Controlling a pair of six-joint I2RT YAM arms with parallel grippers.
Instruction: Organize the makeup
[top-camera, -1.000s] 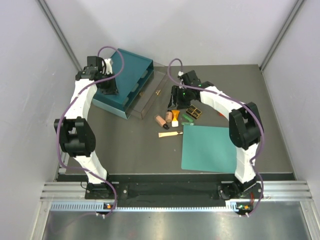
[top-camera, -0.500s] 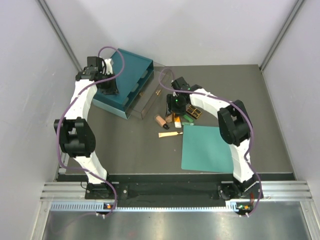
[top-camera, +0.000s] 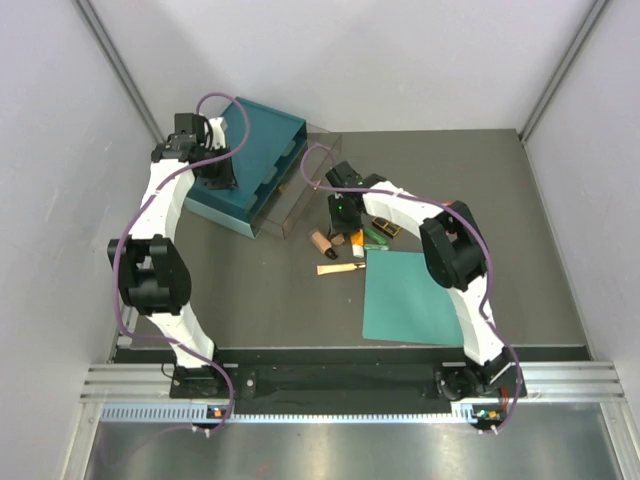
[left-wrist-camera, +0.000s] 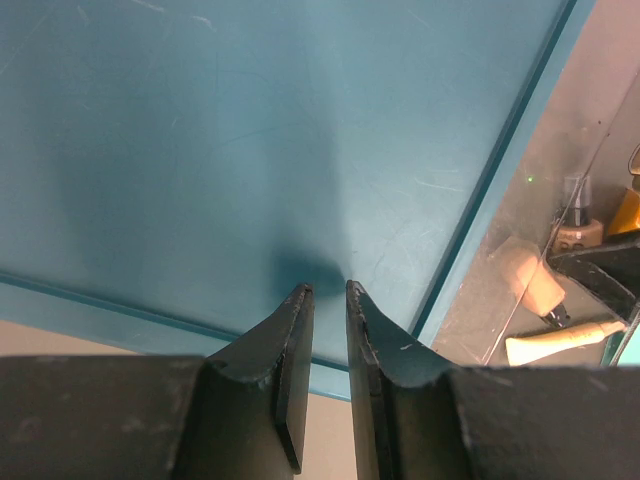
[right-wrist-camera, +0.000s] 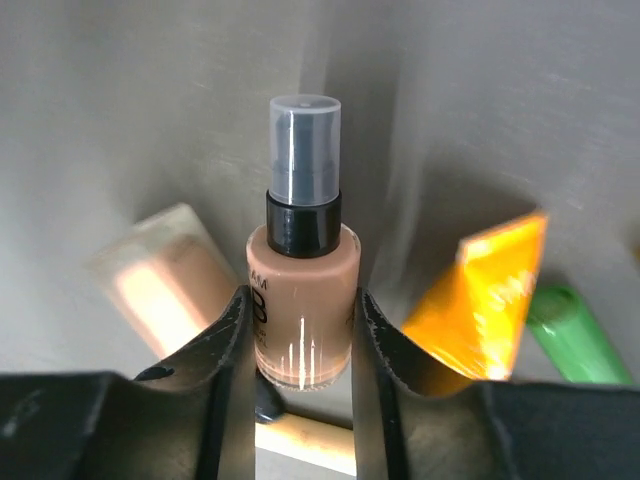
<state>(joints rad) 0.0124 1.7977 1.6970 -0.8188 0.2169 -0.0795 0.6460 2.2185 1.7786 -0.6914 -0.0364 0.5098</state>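
- Green mat (top-camera: 415, 295) lies at the table's (top-camera: 270, 290) near edge; the right arm is over its right side.
- Mid-table: the right gripper (right-wrist-camera: 300, 330) has swung in from the right and just clamped on the tan bottle (right-wrist-camera: 303, 300) beside the orange tube (right-wrist-camera: 480, 300). Lift comes next, I judge.
- Far-left corner: the left gripper (left-wrist-camera: 328, 290) hangs over the teal box (left-wrist-camera: 250, 120), jaws a sliver apart and empty.

Glossy glass noted on the tan bottle (right-wrist-camera: 303, 310), clear plastic on its cap (right-wrist-camera: 305, 145), glossy orange tube (right-wrist-camera: 488, 295), matt, scratched teal box (left-wrist-camera: 250, 130)

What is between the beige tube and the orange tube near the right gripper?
In the right wrist view, a tan-brown bottle with a dark collar is between them, with the right gripper closed on its sides.
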